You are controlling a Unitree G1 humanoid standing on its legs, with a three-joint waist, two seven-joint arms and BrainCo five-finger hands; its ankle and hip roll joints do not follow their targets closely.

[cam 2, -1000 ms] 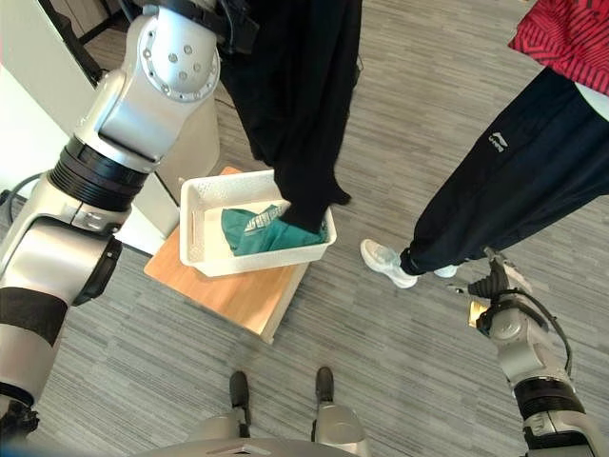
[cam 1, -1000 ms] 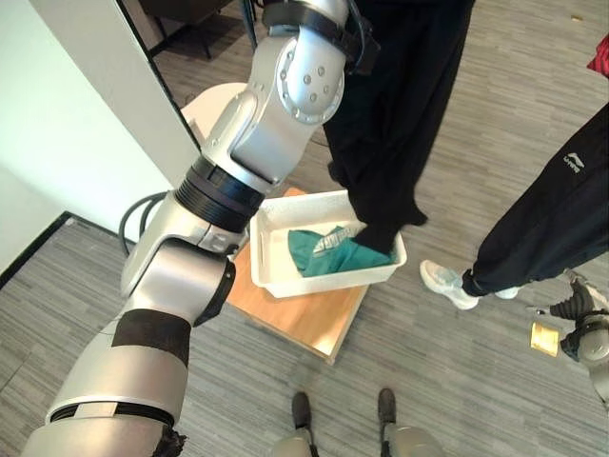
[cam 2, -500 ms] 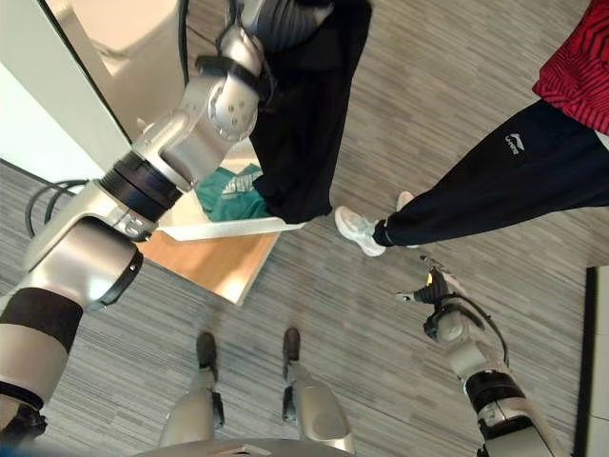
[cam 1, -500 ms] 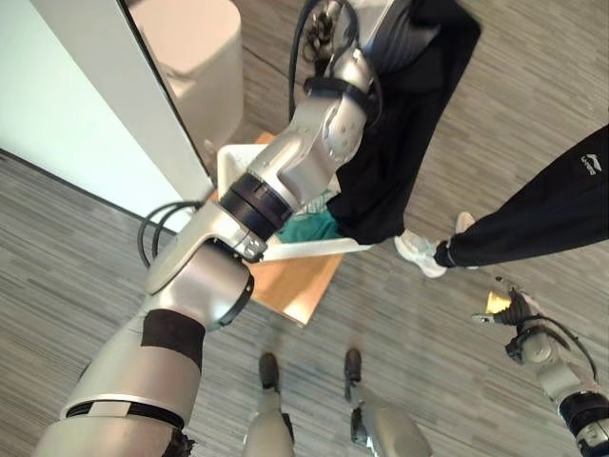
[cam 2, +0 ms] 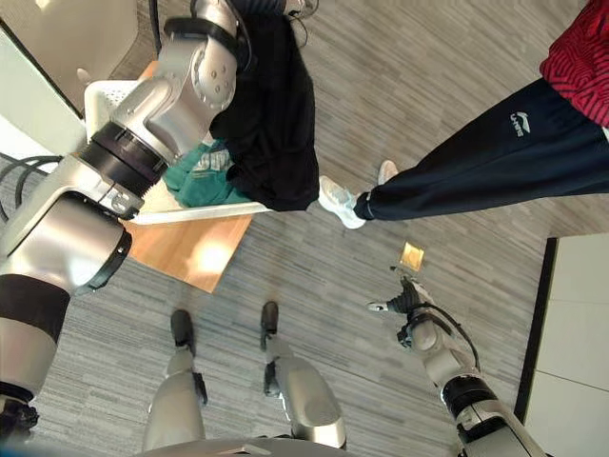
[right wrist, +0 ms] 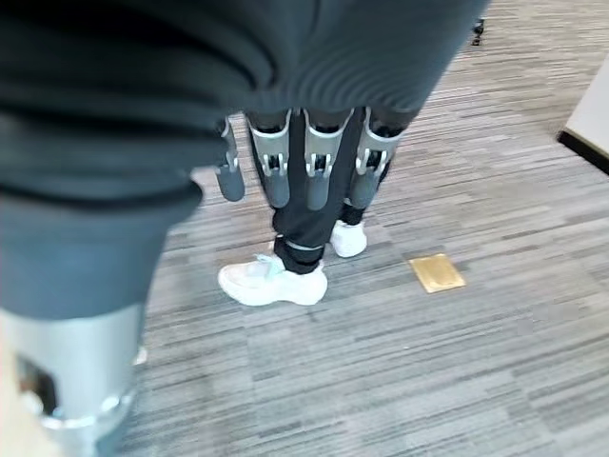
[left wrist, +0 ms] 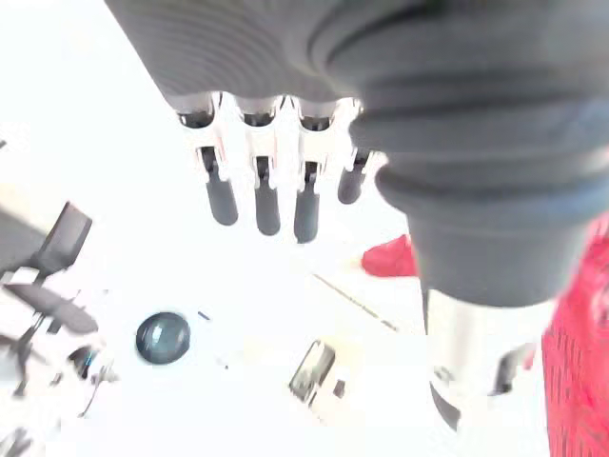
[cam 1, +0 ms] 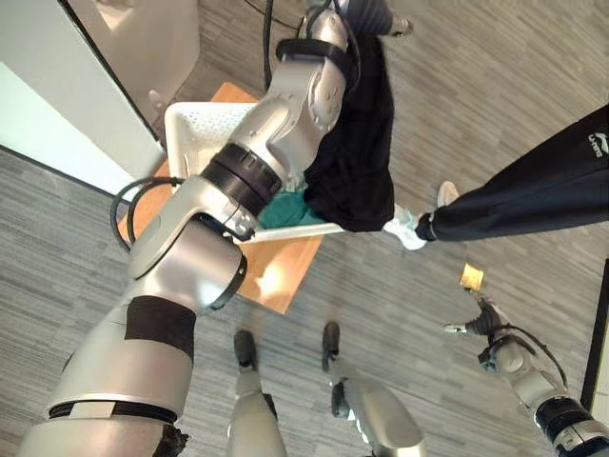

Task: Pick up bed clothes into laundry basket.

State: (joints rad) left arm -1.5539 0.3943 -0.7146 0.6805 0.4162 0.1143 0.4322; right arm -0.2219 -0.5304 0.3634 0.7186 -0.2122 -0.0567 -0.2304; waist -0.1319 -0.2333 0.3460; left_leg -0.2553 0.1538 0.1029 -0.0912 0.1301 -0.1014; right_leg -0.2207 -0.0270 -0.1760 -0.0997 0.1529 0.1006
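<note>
Hanging over the white laundry basket [cam 1: 190, 133] at upper centre, a black garment [cam 1: 362, 143] drapes off the left arm. Left robot hand [left wrist: 266, 190] is released, fingers straight. Right robot hand [right wrist: 304, 162], lower right, is released too.

Overhead stereo pair; wrist close-ups, perhaps.

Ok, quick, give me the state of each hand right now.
Left hand: open, fingers straight, nothing in them.
Right hand: open, fingers straight, holding nothing.
</note>
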